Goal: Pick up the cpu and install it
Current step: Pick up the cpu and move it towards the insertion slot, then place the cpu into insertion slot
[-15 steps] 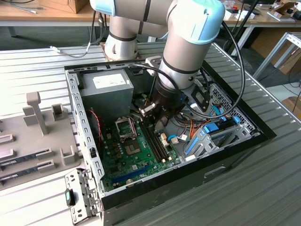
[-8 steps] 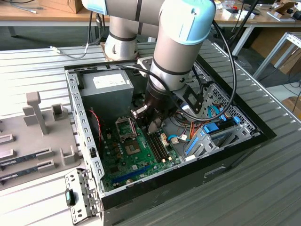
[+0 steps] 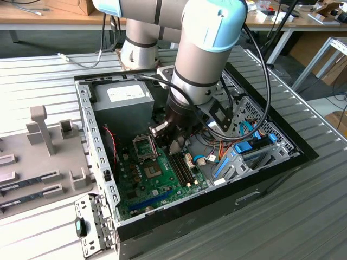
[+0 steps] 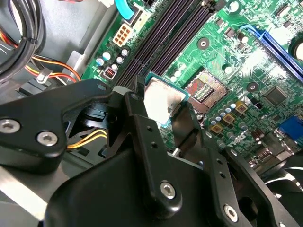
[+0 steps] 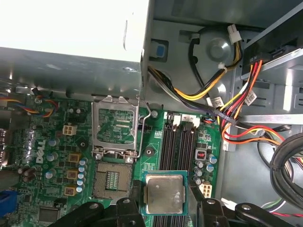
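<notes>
Robotics lab or workshop. Robot arm (image 3: pixel 206 49) over open computer case (image 3: pixel 227 203) on ribbed metal bench (image 3: pixel 282 227); grey parts fixture (image 3: pixel 40 127) at exterior view's left; far wooden tables (image 3: pixel 49 24) hold cables and a cardboard box (image 3: pixel 81 5).

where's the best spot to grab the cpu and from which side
By its two opposite green edges, coming straight down onto the lid side. The cpu is a thin flat square, so only the rims give the fingers something to pinch. The gripper holds it that way now, above the memory slots beside the open socket.
</notes>
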{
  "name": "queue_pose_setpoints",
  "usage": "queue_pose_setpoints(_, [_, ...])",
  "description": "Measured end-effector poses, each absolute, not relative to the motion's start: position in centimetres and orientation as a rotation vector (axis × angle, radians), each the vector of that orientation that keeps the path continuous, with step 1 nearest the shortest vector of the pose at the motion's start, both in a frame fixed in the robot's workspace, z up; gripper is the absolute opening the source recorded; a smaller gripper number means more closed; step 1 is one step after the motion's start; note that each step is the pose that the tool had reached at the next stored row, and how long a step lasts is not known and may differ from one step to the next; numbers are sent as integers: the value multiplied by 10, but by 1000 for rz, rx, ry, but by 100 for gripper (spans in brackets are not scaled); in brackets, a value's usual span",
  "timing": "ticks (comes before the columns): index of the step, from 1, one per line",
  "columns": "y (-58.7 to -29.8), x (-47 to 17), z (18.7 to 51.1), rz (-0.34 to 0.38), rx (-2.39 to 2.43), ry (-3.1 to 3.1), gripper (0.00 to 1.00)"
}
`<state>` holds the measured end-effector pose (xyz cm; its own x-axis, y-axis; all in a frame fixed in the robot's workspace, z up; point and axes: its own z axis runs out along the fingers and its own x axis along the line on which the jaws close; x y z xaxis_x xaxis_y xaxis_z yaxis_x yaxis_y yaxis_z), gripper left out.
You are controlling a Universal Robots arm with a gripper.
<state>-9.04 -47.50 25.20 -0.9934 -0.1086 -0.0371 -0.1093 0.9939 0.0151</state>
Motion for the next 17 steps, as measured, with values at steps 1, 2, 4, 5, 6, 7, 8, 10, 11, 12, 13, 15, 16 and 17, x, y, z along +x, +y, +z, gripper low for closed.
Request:
queue_pose_setpoints(1, [-475,-91,252,27,-169,3101,47])
queue_pose_setpoints(2, [-475,-91,251,27,-169,3101,47])
queue_pose_setpoints(4, [-475,-91,251,27,-169,3101,47])
queue_pose_setpoints(5, [-475,-91,251,27,-169,3101,47])
queue_pose_setpoints(6, [-475,-91,251,27,-169,3100,47])
queue_pose_setpoints(7, [-475,-91,251,27,-169,3100,47])
queue_pose_setpoints(8, [-475,-92,251,27,-169,3100,47])
queue_pose_setpoints(10, [-475,-92,251,27,-170,3101,47])
queue_pose_setpoints(11, [-475,-93,251,27,-169,3101,47])
queue_pose_setpoints(12, [-475,-94,251,27,-169,3101,47])
queue_pose_setpoints(13, [-475,-94,251,27,-169,3101,47])
queue_pose_setpoints(15, [-475,-94,251,27,-169,3101,47])
queue_pose_setpoints(16, [-475,-95,251,27,-169,3101,47])
queue_pose_setpoints(17, [-475,-95,251,27,-169,3101,47])
